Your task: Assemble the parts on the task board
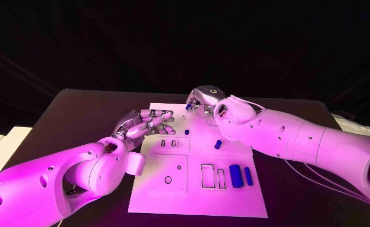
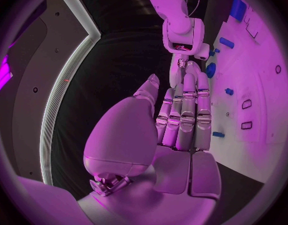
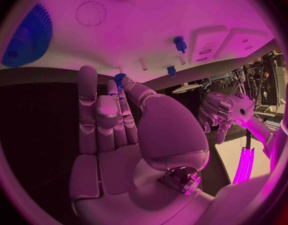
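Right hand (image 1: 207, 100) hides board (image 1: 231, 197) far edge – grip unclear

Black table (image 1: 77, 109), dark backdrop behind, magenta light.

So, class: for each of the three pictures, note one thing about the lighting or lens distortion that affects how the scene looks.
Head view: magenta light tints the white task board, and the background is black. Left wrist view: the fisheye lens bends the pale strip above the black curtain into a curve. Right wrist view: the round blue toothed gear looks stretched near the circle's rim.
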Available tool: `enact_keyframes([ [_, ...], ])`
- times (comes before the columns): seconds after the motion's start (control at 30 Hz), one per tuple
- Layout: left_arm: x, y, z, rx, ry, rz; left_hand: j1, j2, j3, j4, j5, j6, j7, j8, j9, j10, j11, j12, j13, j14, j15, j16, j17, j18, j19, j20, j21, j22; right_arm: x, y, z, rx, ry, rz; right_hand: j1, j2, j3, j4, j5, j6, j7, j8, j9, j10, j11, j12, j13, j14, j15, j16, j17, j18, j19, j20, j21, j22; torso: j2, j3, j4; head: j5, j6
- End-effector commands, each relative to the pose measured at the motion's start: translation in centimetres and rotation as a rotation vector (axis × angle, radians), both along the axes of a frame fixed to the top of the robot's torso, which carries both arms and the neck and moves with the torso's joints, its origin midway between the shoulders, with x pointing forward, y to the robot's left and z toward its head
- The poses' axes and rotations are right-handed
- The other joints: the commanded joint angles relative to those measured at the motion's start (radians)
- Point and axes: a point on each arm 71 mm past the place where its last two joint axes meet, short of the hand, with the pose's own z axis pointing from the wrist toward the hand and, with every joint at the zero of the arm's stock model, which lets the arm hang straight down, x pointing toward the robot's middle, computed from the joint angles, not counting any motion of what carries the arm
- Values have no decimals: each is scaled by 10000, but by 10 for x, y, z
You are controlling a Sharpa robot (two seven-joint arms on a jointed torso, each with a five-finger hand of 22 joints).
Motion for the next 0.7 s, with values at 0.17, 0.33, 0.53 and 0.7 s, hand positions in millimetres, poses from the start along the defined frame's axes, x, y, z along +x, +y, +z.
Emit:
enact_keyframes([
  [0.17, -1, -4, 2, -103, -65, -292, 13, 84, -1, -54, -45, -49, 54, -42, -10, -65, 43, -46, -3, -64, 42, 25, 23, 109, 40, -13, 50, 10, 4, 3, -4, -240, 238, -154, 3, -102, 48, 24, -13, -21, 45, 19, 2, -81, 22, -66, -12, 346, -7, 66, 32, -37, -23, 34, 47, 15, 18, -6, 12, 2, -19],
  [0.33, -1, -3, 2, -93, -52, -289, 13, 84, -1, -54, -45, -49, 54, -42, -10, -65, 43, -46, -3, -64, 42, 25, 23, 109, 40, -13, 50, 10, 3, 7, -5, -266, 299, -17, 3, -102, 48, 24, -13, -21, 45, 19, 2, -81, 22, -66, -12, 346, -7, 66, 32, -37, -23, 34, 47, 15, 25, -10, 5, 48, -35],
  [0.53, 0, -3, 1, -78, -43, -270, 13, 84, -1, -54, -45, -49, 54, -42, -10, -65, 43, -46, -3, -64, 42, 25, 23, 109, 40, -13, 50, 10, 1, 10, -5, -249, 308, 105, 3, -102, 48, 24, -13, -21, 45, 19, 2, -81, 22, -66, -12, 346, -7, 66, 32, -37, -23, 34, 47, 15, 32, -11, -1, 58, -25],
  [0.7, 0, -2, 1, -71, -37, -264, 13, 84, -1, -54, -45, -49, 54, -42, -10, -65, 43, -46, -3, -64, 42, 25, 23, 109, 40, -13, 50, 10, 1, 10, -5, -225, 272, 76, -17, -138, 59, 54, -12, -41, 53, 9, -2, -105, 31, -66, -11, 338, 2, 102, 58, -35, -44, 43, 79, 38, 40, -7, 2, 66, -32],
])
